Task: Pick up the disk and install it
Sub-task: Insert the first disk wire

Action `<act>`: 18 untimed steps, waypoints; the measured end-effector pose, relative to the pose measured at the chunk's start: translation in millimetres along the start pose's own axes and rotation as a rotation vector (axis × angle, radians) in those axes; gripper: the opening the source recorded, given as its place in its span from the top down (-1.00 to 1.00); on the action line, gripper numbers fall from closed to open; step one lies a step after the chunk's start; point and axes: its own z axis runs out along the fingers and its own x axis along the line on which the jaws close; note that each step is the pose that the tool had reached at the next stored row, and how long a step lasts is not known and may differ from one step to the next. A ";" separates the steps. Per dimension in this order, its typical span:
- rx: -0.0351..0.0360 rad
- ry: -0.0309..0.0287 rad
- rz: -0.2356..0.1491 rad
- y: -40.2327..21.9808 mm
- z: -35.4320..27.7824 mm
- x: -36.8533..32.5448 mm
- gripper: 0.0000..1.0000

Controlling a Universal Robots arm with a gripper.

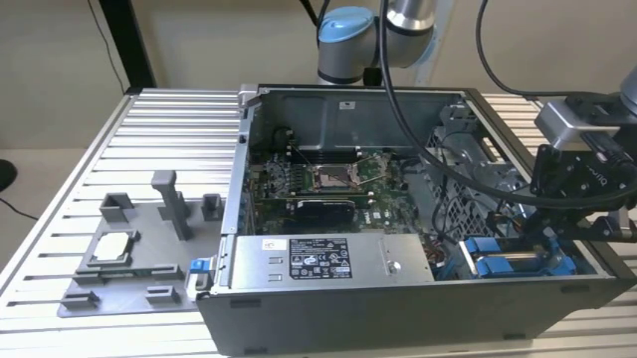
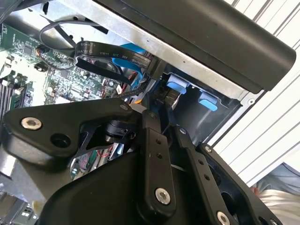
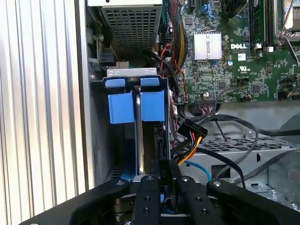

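The disk (image 3: 153,106) stands on edge in the drive bay at the open computer case's front corner, its bright blue carrier beside a second blue carrier (image 3: 121,107). In the exterior view the blue frames (image 1: 503,266) lie low at the exterior view's right, under my gripper (image 1: 556,240). My gripper (image 3: 162,171) hangs over the bay's near end, black fingertips drawn together against the blue edge. I cannot see anything clamped between them. In the second wrist view the gripper (image 2: 157,104) points down at the blue tabs (image 2: 177,86). The disk's metal body shows between the blue frames.
A grey power supply box (image 1: 318,257) lies beside the bay, with the green motherboard (image 1: 329,179) behind it. Black, red and orange cables (image 3: 192,136) crowd the bay's side. A grey fixture (image 1: 130,291) on the slatted table holds a small silver chip (image 1: 113,246).
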 end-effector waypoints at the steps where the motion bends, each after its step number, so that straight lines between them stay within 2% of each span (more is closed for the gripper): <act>1: 0.0000 0.0001 0.000 0.0 0.2 0.0 1.00; 18: -0.0005 0.0005 -0.011 -0.2 2.2 0.1 1.00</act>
